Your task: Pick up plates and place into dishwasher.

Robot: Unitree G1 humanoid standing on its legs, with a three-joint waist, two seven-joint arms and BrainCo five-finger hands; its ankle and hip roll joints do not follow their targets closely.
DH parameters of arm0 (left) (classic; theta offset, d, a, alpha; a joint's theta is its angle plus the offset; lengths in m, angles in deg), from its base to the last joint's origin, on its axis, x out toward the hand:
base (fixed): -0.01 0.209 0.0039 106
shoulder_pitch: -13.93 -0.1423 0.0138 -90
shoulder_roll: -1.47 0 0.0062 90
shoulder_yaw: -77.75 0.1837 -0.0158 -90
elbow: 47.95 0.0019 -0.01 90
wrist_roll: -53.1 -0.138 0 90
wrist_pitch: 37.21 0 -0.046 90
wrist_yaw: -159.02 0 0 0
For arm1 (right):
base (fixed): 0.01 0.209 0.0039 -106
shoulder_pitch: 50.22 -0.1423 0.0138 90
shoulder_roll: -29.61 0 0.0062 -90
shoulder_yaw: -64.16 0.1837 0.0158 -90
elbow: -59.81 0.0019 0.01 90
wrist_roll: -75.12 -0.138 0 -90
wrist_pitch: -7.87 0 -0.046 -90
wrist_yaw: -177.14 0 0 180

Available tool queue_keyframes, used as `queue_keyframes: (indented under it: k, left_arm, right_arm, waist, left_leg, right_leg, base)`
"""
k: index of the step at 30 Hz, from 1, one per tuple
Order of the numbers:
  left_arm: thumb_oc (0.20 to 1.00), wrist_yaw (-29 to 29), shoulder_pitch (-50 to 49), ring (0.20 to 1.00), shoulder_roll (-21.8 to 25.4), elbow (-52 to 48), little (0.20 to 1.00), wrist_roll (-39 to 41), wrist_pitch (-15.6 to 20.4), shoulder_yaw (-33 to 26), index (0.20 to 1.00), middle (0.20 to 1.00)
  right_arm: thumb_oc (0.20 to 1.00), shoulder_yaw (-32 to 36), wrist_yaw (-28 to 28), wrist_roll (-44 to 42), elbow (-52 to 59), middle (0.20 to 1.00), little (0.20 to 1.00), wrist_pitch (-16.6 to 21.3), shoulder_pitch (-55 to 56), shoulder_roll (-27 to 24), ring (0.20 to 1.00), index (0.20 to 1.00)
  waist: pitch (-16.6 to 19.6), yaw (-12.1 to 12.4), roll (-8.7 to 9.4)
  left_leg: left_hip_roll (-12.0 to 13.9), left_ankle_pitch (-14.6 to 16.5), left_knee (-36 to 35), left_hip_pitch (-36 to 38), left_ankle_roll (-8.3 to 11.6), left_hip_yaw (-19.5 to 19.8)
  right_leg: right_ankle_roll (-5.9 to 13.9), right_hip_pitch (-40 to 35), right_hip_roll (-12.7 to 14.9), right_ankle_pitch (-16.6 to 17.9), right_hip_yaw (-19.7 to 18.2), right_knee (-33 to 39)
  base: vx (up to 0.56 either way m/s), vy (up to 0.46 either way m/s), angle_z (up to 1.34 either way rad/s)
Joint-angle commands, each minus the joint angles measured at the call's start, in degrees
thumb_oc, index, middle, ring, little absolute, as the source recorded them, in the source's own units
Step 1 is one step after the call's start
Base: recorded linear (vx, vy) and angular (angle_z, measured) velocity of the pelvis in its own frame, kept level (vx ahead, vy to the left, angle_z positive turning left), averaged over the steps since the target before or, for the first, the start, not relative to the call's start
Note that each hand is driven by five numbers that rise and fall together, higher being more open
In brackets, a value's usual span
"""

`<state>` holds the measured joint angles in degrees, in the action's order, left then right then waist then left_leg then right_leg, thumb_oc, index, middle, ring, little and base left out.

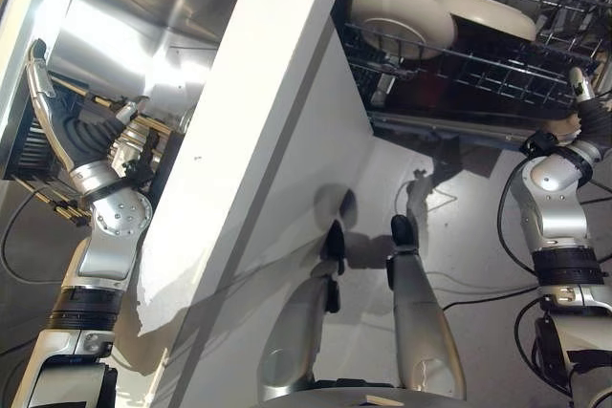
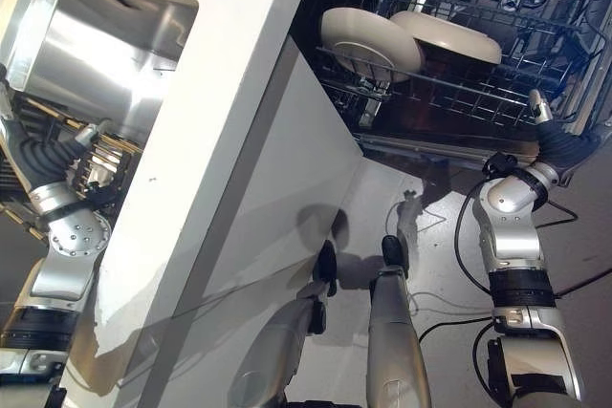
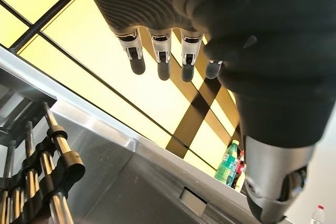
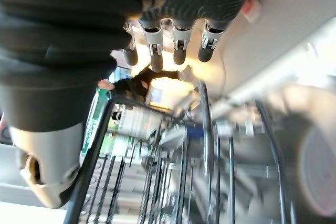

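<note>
Plates racked, both hands empty at sink and dishwasher

Risk, as a judgement: the right hand [image 4: 173,51] hovers at the near right edge of the dishwasher rack [image 1: 497,74], so a careless sweep could snag its wires or knock the two cream plates [image 1: 402,18] standing tilted at the rack's left; the left hand [image 3: 163,56], by the dark dish rack [image 3: 47,177] beside the steel sink [image 1: 143,35] on the far left, could catch its rods when reaching. Left hand: fingers straight and relaxed, holding nothing, touching nothing. Right hand: fingers likewise extended and empty, apart from the rack wires. No further plate shows by the sink.
</note>
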<state>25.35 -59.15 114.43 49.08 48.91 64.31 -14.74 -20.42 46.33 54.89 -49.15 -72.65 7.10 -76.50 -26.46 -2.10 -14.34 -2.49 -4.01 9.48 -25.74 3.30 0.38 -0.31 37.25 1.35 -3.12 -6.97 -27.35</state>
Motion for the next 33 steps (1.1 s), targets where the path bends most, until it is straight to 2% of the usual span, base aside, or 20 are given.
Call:
queue_keyframes:
  k: [1,3,7,10,12,21,27,33]
  left_arm:
    - [1.0,-0.2,1.1,1.0,-1.7,-1.6,1.0,-1.6,0.0,2.5,1.0,1.0]
    - [1.0,-0.3,1.2,1.0,-1.5,-1.7,1.0,-1.6,0.1,2.7,1.0,1.0]
    - [1.0,-1.0,1.7,1.0,-1.5,-2.4,1.0,-1.4,-0.1,3.6,1.0,1.0]
    - [1.0,-1.6,2.2,1.0,-1.5,-2.7,1.0,-1.0,-0.4,4.1,1.0,1.0]
    - [1.0,-1.8,2.6,1.0,-1.5,-2.7,1.0,-0.7,-0.6,4.4,1.0,1.0]
    - [1.0,-2.2,4.0,1.0,-1.5,-2.3,1.0,-0.9,-1.4,5.1,1.0,1.0]
    - [1.0,-3.8,5.9,1.0,0.7,-2.0,1.0,-0.8,-1.5,4.9,1.0,1.0]
    - [1.0,-3.1,5.4,1.0,0.8,-2.2,1.0,-0.4,-1.0,4.7,1.0,1.0]
  right_arm:
    - [1.0,-2.2,-3.6,-2.4,-2.0,1.0,1.0,1.7,-3.2,-1.5,1.0,1.0]
    - [1.0,-2.8,-5.0,-2.5,-2.6,1.0,1.0,1.8,-4.2,-1.5,1.0,1.0]
    - [1.0,-4.6,-8.2,-2.5,-3.7,1.0,1.0,-0.9,-6.5,-1.5,1.0,1.0]
    - [1.0,-6.6,-12.1,-1.4,-3.8,1.0,1.0,-2.4,-7.8,-0.6,1.0,1.0]
    - [1.0,-7.8,-12.5,-0.8,-3.7,1.0,1.0,-2.9,-8.4,0.0,1.0,1.0]
    - [1.0,-13.5,-15.9,1.4,-2.6,1.0,1.0,-4.9,-11.3,3.6,1.0,1.0]
    - [1.0,-18.0,-17.0,1.9,-2.4,1.0,1.0,-4.6,-13.2,6.8,1.0,1.0]
    - [1.0,-22.1,-19.5,2.7,-3.7,1.0,1.0,-6.1,-17.1,9.1,1.0,1.0]
  waist:
    - [-3.3,-0.9,-3.25]
    - [-3.3,-0.6,-3.64]
    - [-3.3,0.0,-4.17]
    - [-3.3,0.5,-4.13]
    - [-3.3,0.8,-4.08]
    - [-3.3,2.7,-3.24]
    - [-3.3,4.3,-1.3]
    - [-2.2,5.4,-1.79]
  left_leg:
    - [-3.4,-0.3,4.6,-5.5,-2.38,3.2]
    - [-3.7,-0.3,5.0,-6.3,-2.47,3.5]
    - [-4.2,-0.1,6.1,-7.6,-2.66,3.9]
    - [-4.4,0.1,6.8,-8.4,-2.77,3.8]
    - [-4.5,0.1,7.0,-8.7,-2.79,3.8]
    - [-4.8,0.0,7.6,-9.1,-3.22,4.0]
    - [-5.0,1.0,8.2,-8.0,-3.79,4.5]
    - [-6.3,1.6,8.5,-6.3,-4.15,4.8]
  right_leg:
    - [2.34,-0.1,2.3,-0.4,0.9,1.3]
    - [2.35,1.0,2.3,-0.5,0.9,0.7]
    - [2.31,2.6,2.3,-0.7,0.9,-0.5]
    - [2.21,3.4,2.3,-0.7,1.0,-1.1]
    - [2.13,3.7,2.3,-0.7,1.0,-1.2]
    - [1.98,3.6,2.8,-1.0,2.4,-2.3]
    - [2.03,1.7,3.7,-1.6,4.3,-2.6]
    - [1.97,-0.2,4.4,-1.9,4.4,-2.8]
  base:
    - [0.04,-0.012,0.06]
    - [0.06,-0.006,0.05]
    - [0.07,0.014,0.04]
    - [0.06,0.025,0.02]
    - [0.04,0.024,0.0]
    - [0.05,0.018,0.05]
    - [0.03,-0.053,0.13]
    - [0.05,0.074,0.12]
